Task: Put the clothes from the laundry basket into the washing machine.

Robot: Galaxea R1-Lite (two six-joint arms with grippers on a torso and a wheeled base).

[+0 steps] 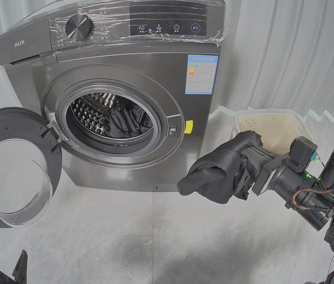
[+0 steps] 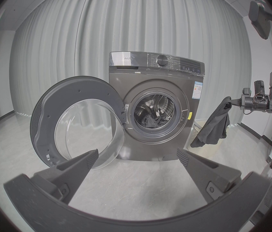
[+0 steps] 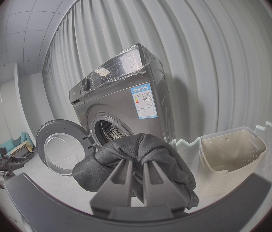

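A grey front-loading washing machine point(image 1: 115, 75) stands with its round door point(image 1: 13, 166) swung open to the left. Dark clothes point(image 1: 125, 119) lie inside the drum. My right gripper point(image 3: 137, 168) is shut on a black garment point(image 1: 218, 170), which hangs in the air in front of the machine's lower right corner, left of the cream laundry basket point(image 1: 277, 129). The basket looks empty inside. My left gripper point(image 2: 136, 157) is open and empty, held well above the floor, facing the machine from a distance; its fingertips point(image 1: 20, 259) show at the lower left of the head view.
The machine point(image 3: 116, 97) and basket point(image 3: 235, 152) stand against a white pleated curtain point(image 1: 293, 40). Pale tiled floor point(image 1: 135, 233) spreads in front of the machine. The open door point(image 2: 78, 123) juts out on the machine's left side.
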